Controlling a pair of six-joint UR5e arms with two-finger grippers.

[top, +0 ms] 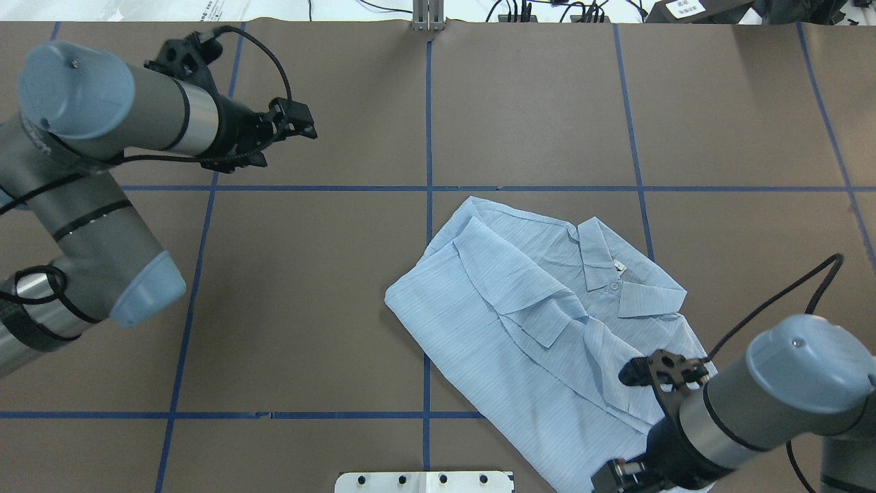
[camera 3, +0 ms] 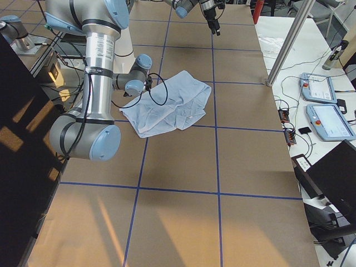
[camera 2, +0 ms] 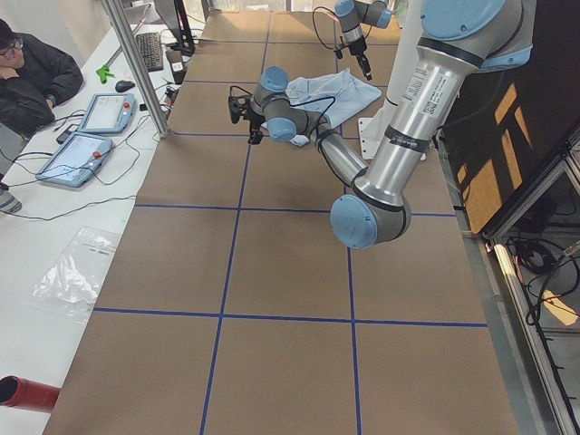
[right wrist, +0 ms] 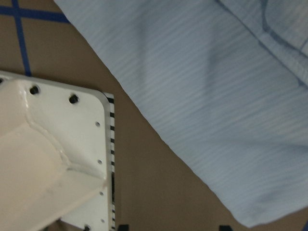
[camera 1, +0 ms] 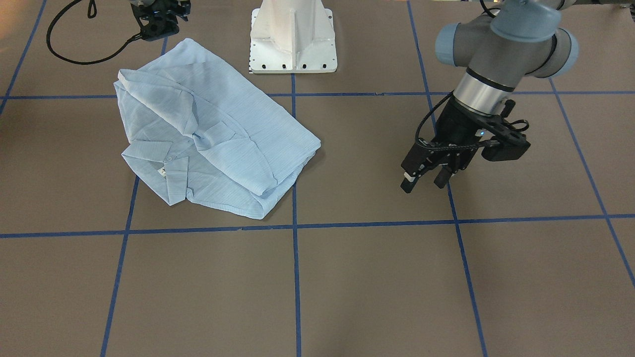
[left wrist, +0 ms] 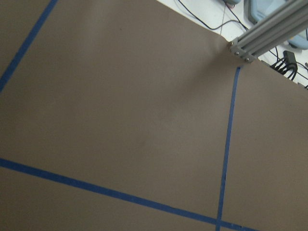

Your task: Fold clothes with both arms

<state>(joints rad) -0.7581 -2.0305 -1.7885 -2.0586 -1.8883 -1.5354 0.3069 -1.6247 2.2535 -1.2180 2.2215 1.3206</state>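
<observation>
The light blue striped shirt (camera 1: 213, 134) lies folded into a rough rectangle on the brown table, on my right side, with its collar (top: 602, 253) and small neck label facing up. In the overhead view my right gripper (top: 619, 476) hovers over the shirt's hem, close to the white pedestal. The right wrist view shows the cloth (right wrist: 216, 96) just below it and two dark fingertips set apart, so that gripper is open and empty. My left gripper (camera 1: 425, 182) hangs open over bare table well away from the shirt, nothing between its fingers (camera 1: 408, 186).
The white pedestal base (camera 1: 292, 37) stands at the robot's edge beside the shirt's hem. Blue tape lines grid the table. An aluminium post (camera 2: 136, 63) rises at the far edge. A person (camera 2: 27, 72) sits at a side table with tablets (camera 3: 328, 119) and cables.
</observation>
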